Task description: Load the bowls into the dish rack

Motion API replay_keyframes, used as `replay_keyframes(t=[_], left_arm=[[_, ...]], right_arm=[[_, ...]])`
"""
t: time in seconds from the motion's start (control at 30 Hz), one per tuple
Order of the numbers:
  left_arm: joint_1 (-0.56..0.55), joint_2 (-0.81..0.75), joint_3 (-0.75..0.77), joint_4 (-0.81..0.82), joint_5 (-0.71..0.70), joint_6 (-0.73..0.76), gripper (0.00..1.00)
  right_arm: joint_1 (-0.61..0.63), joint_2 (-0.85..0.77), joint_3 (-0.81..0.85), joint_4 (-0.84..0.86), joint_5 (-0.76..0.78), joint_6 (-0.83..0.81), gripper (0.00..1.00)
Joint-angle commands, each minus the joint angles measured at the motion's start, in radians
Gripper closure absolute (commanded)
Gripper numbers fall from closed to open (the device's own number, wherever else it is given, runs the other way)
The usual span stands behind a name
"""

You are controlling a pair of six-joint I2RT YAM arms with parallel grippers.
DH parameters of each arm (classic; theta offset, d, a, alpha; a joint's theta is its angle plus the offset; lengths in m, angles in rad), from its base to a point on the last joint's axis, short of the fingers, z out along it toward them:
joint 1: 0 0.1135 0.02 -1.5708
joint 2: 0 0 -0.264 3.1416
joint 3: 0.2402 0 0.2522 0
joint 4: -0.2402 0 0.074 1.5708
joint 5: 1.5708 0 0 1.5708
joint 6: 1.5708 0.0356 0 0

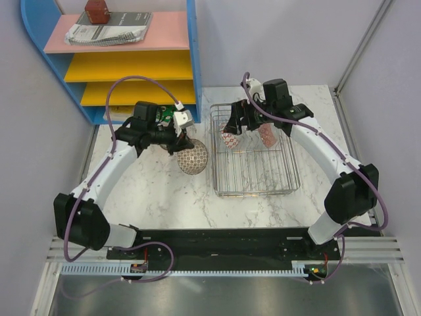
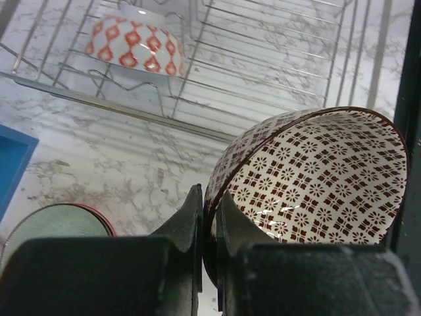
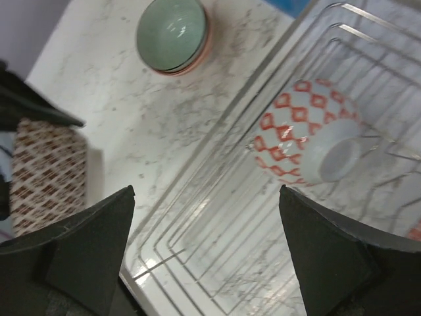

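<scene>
The left gripper [image 2: 209, 220] is clamped on the rim of the beige mesh-patterned bowl [image 2: 316, 178], one finger inside and one outside. The bowl is tipped on its side with its opening toward the wrist camera. In the overhead view it hangs over the marble table [image 1: 151, 197], just left of the dish rack [image 1: 255, 172] and apart from it; whether it touches the tabletop cannot be told. The rack's raised left wall stands between this bowl and the rack floor. Just beyond that wall, in the rack's far left part, a red-and-white bowl [image 3: 309, 141] lies tilted with its foot turned up toward the right wrist camera. A second red-and-white bowl [image 1: 268, 136] sits further right in the far part of the rack. The right gripper [image 3: 207, 217] hovers above the rack between these two bowls, its fingers spread wide with nothing between them. The near half of the rack holds only its upright wires. On the table left of the rack, beyond the held bowl, a pale green bowl [image 3: 172, 34] rests upright with a reddish edge around it. The blue shelf unit [image 1: 192, 59] stands close behind it at the table's far left, with a notebook [image 1: 112, 29] on its pink top shelf.
</scene>
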Motion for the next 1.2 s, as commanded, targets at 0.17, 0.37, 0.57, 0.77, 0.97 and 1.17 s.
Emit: replay_keyframes(t=[0.17,0.37,0.57,0.77,0.97,1.17], left_arm=[[-0.031,0.116,0.126,0.330,-0.141,-0.188,0.98],[-0.052,0.161,0.160,0.336,-0.146,-0.196,0.98],[-0.094,0.179,0.197,0.273,-0.099,-0.184,0.98],[-0.166,0.178,0.194,0.206,-0.096,-0.142,0.98],[-0.210,0.178,0.197,0.200,-0.104,-0.142,0.98],[-0.216,0.187,0.208,0.206,-0.118,-0.141,0.98]], right_arm=[[-0.011,0.034,-0.101,0.111,-0.487,0.189,0.02],[-0.013,0.010,-0.194,0.236,-0.560,0.240,0.02],[-0.013,0.000,-0.229,0.339,-0.580,0.303,0.02],[-0.011,-0.016,-0.262,0.419,-0.560,0.357,0.02],[-0.011,-0.010,-0.269,0.424,-0.556,0.358,0.02],[-0.011,-0.020,-0.306,0.439,-0.574,0.366,0.03]])
